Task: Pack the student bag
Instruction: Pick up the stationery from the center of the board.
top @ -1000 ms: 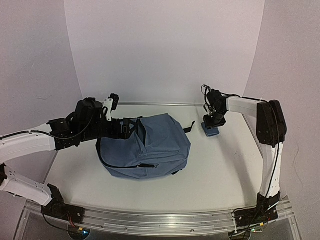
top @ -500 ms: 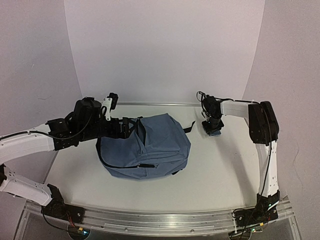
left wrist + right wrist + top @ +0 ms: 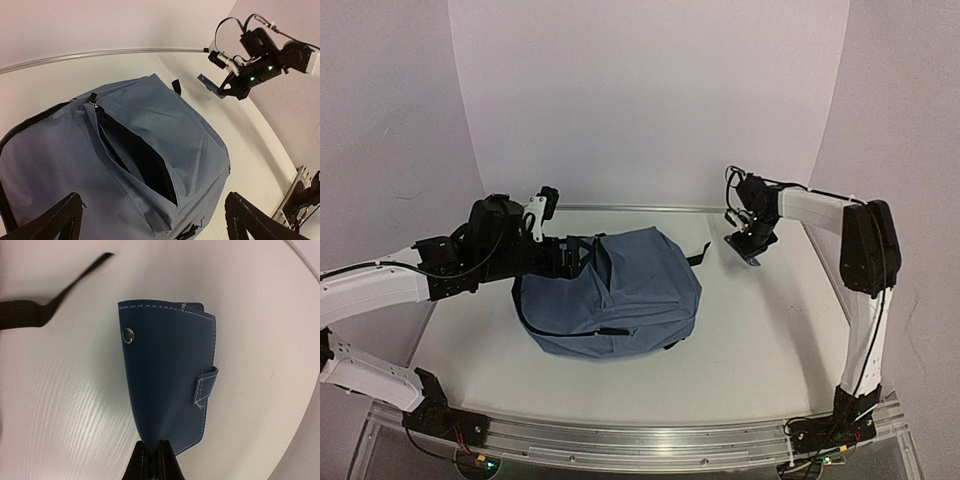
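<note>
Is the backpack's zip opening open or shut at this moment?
Open: on the student bag, the zip opening gapes wide, its edges parted, with the dark interior showing.

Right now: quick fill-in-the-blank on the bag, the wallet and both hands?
The right hand is ___ on the blue wallet, at one corner.
The pocket of the student bag has its zip ___.
The left hand, jaws wide, holds ___.
The wallet is ___ the bag, not yet packed.
Missing words: shut; open; nothing; outside.
</note>
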Controlling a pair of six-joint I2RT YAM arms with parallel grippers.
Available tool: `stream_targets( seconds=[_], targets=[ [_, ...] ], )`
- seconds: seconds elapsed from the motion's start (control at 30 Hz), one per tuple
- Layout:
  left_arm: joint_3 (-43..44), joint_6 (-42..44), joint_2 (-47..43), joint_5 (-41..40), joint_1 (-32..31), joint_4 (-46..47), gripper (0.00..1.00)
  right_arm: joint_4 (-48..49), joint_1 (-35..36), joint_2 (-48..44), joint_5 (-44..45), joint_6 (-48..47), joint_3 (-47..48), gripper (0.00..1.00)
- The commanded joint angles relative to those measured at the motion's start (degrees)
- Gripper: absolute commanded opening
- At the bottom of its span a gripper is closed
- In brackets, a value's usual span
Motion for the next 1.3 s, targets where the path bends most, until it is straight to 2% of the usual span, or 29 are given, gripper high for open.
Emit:
stream_targets(
  seconds=[0.0, 0.13, 0.37, 0.53, 0.8, 1.27],
  targets=[
    [3.0, 3.2, 0.5, 4.1, -0.2, 0.5, 1.00, -6.1, 0.0, -13.0, -11.5, -7.4, -0.3, 0.00],
    [3.8, 8.4, 0.7, 10.6, -0.3, 0.3, 1.00, -11.5, 0.1, -20.3, -23.0, -11.1, -0.4, 0.00],
    [3.2, 19.1, -0.2, 23.0, -0.3, 1.0, 1.00, -28.4, 0.8, -28.2, -45.7, -21.1, 0.7, 0.00],
    [3.0, 25.8, -0.8, 31.0, -0.6, 1.6, 0.98, -33.7, 4.5, -33.1, -55.2, -24.7, -1.4, 0.00],
    [4.0, 34.1, 0.1, 34.2, -3.9, 0.8, 0.96, -33.7, 15.4, -35.6, -58.1, -22.7, -4.6, 0.00],
    [8.7, 39.0, 6.3, 31.5, -10.3, 2.9, 0.97, -34.4, 21.9, -32.9, -62.1, -22.7, -3.8, 0.00]
  ],
)
